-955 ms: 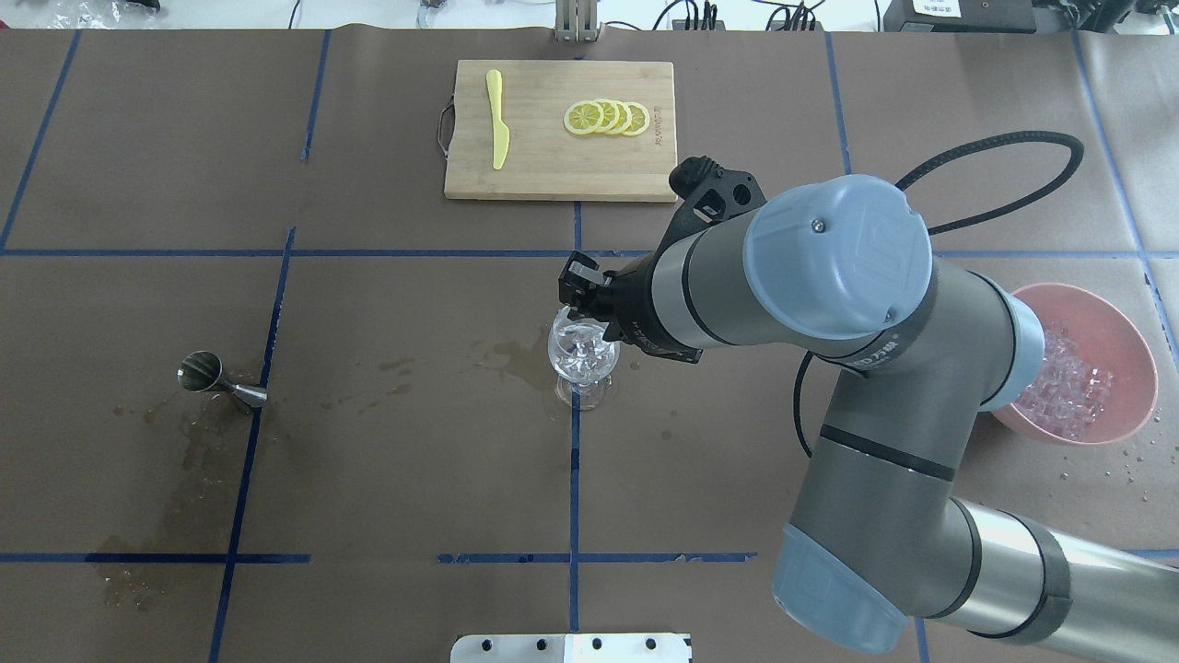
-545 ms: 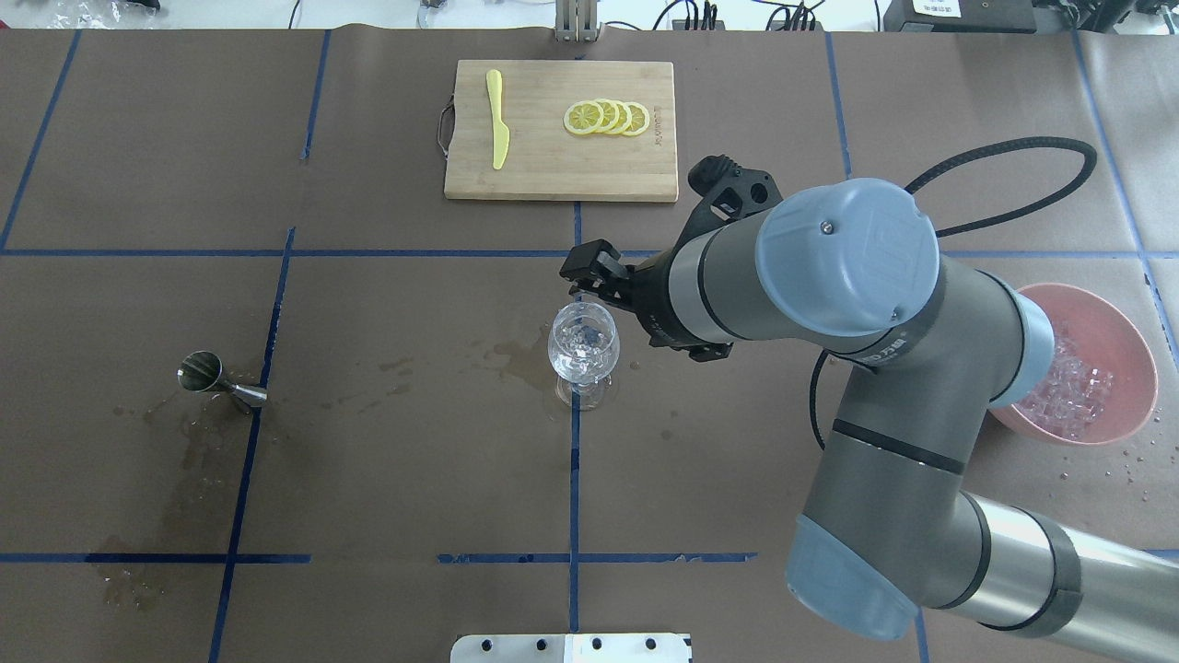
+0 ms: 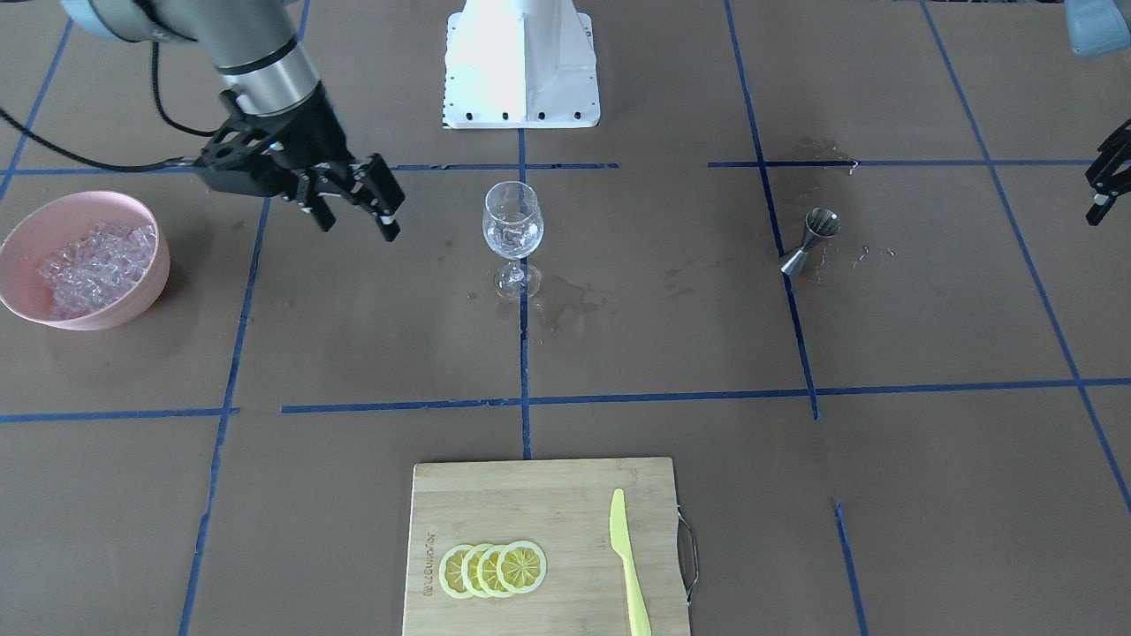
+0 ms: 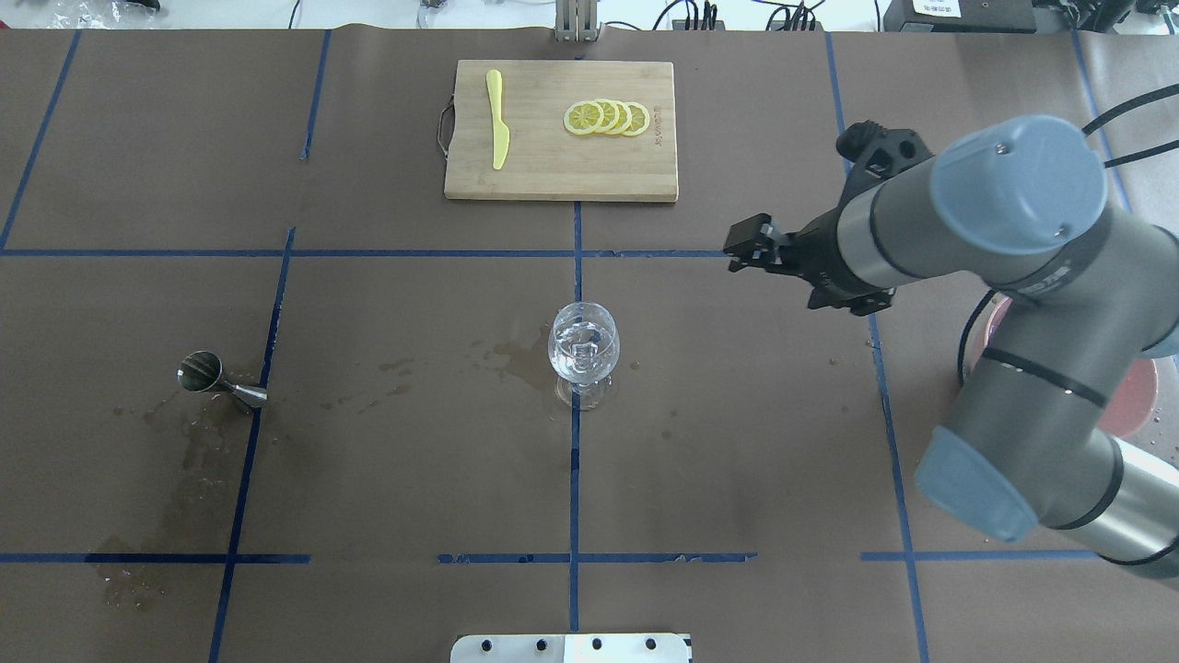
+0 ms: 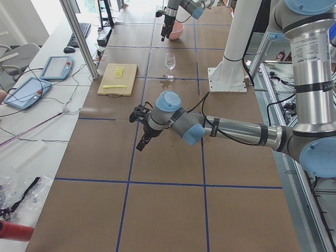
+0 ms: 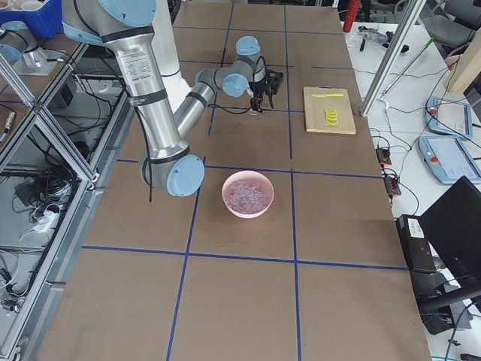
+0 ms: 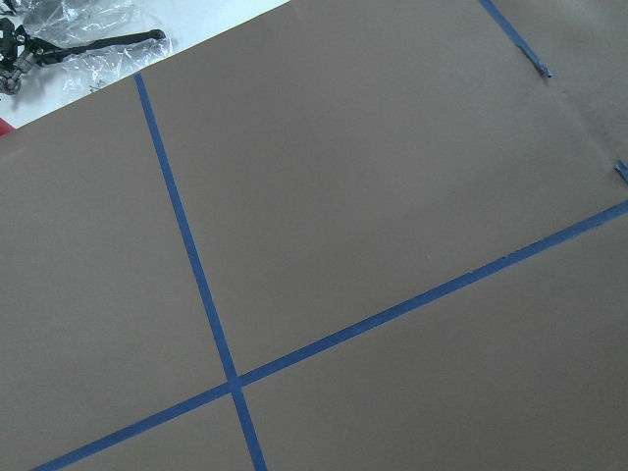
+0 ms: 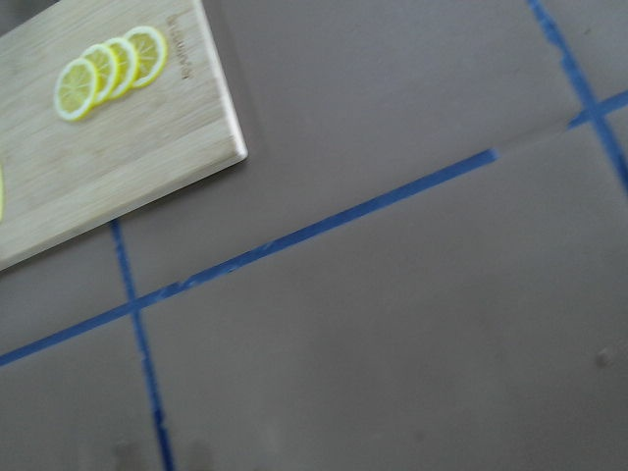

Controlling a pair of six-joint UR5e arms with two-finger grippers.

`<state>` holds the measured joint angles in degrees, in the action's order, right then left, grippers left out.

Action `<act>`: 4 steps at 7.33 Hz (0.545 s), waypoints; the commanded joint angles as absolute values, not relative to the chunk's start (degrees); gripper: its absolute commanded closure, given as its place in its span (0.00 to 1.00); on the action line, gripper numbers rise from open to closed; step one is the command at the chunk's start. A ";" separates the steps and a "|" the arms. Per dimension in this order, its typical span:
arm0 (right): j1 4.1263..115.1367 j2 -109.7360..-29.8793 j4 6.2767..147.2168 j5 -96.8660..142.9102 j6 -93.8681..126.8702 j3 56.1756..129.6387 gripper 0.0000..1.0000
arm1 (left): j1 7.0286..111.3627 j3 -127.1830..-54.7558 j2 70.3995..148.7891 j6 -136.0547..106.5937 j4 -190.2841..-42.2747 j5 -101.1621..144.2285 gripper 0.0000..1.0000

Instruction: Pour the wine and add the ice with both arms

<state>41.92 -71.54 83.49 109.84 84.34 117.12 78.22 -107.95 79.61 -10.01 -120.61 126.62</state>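
A clear wine glass (image 4: 582,350) stands upright at the table's middle with a few ice pieces (image 3: 510,235) in its bowl. More ice (image 3: 93,261) fills a pink bowl (image 3: 26,221), which the right arm mostly hides in the overhead view. My right gripper (image 4: 748,247) is open and empty. It hangs above the table, between the glass and the bowl (image 3: 356,221). My left gripper (image 5: 142,142) is far off to the left over bare paper. Only a black part of it shows at the front-facing view's edge (image 3: 1106,177), so I cannot tell its state.
A steel jigger (image 4: 216,379) stands upright left of the glass, among wet stains. A bamboo cutting board (image 4: 553,175) at the far side carries lemon slices (image 4: 606,118) and a yellow knife (image 4: 497,120). The white robot base (image 3: 521,62) stands at the near edge.
My right gripper has moved from right above the glass away to the right and a little farther back, toward the bowl's side. The glass and its ice stay put.
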 commanded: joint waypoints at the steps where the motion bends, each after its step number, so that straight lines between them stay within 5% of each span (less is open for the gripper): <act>1: 53.82 -79.34 83.58 118.79 65.66 114.37 0.00 | 78.22 -107.93 82.94 -9.41 -111.66 127.97 0.00; 4: 72.97 -81.21 84.46 129.44 37.18 103.22 0.00 | 80.83 -106.53 86.98 1.36 -97.54 128.06 0.00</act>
<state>64.82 -80.54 83.95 125.46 49.48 107.99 78.93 -107.08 84.37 -4.26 -105.28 128.02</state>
